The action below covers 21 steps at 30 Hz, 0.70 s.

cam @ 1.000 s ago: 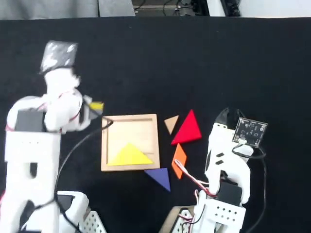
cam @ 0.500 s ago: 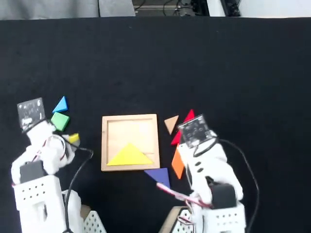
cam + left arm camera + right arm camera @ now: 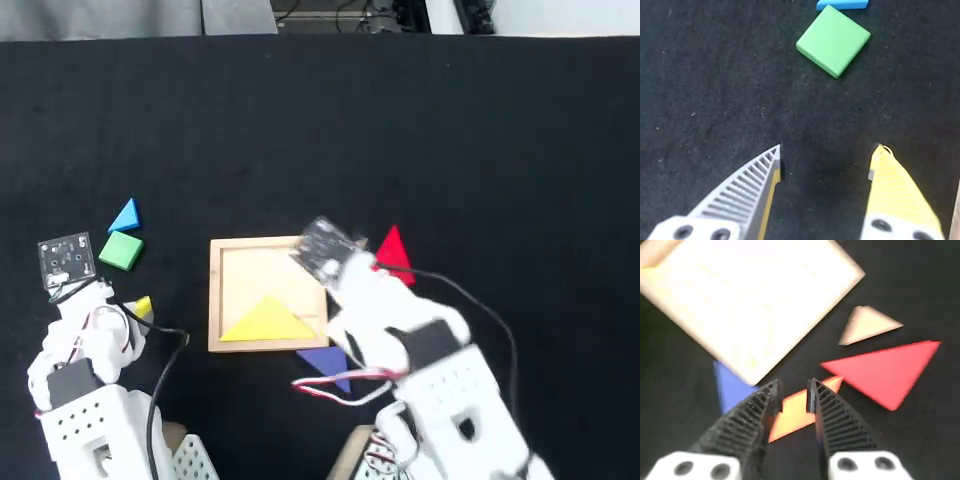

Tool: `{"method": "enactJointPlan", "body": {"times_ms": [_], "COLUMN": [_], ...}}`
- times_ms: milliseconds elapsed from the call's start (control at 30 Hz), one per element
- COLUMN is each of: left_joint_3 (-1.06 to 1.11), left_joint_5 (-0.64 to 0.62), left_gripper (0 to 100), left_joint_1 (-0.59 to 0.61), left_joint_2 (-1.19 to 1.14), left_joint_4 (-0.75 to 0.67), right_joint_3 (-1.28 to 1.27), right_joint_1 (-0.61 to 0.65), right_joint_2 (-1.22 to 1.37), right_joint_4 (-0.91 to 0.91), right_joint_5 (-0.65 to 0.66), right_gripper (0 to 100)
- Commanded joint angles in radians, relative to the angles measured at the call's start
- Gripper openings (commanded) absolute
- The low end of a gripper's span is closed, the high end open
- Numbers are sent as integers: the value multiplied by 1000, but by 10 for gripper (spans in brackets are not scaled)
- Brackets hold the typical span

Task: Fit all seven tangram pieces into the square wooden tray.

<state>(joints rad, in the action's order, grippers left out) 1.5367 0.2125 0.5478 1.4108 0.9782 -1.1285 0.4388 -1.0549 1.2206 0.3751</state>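
The square wooden tray (image 3: 265, 262) holds a yellow triangle (image 3: 265, 320) along its near edge. Right of the tray (image 3: 750, 295) lie a tan triangle (image 3: 867, 324), a red triangle (image 3: 887, 371), an orange parallelogram (image 3: 800, 415) and a dark blue triangle (image 3: 730, 390). My right gripper (image 3: 793, 386) hovers over the orange parallelogram with its fingers a narrow gap apart and nothing gripped. Far left of the tray sit a green square (image 3: 833, 40) and a light blue triangle (image 3: 842, 4). My left gripper (image 3: 827, 150) stands open over bare cloth, short of the green square.
Black cloth covers the table. In the high view the right arm (image 3: 390, 320) covers the tray's right edge and some of the pieces beside it. The left arm's base (image 3: 90, 420) is at the near left corner. Cables trail near the dark blue triangle (image 3: 325, 362).
The left arm has drawn back from the tray's left edge to the near left, uncovering the green square and light blue triangle. The right arm has swung left over the pieces beside the tray.
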Motion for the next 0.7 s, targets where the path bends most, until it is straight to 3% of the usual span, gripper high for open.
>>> {"method": "enactJointPlan", "body": {"times_ms": [0, 167, 367, 500, 667], "left_joint_3": [-7, -7, -7, 1, 1], "left_joint_5": [6, 6, 6, 6, 6], "left_gripper": [281, 281, 281, 281, 281], "left_joint_1": [5, 5, 5, 5, 5], "left_joint_2": [14, 15, 20, 21, 21], "left_joint_4": [-14, -14, -17, -23, -23], "right_joint_3": [251, 288, 282, 252, 156], "right_joint_1": [114, 127, 127, 137, 253], "right_joint_2": [329, 582, 685, 648, 553], "right_joint_4": [141, 146, 141, 140, 61], "right_joint_5": [-40, -32, 20, 52, 61], "right_gripper": [100, 109, 312, 298, 299]}}
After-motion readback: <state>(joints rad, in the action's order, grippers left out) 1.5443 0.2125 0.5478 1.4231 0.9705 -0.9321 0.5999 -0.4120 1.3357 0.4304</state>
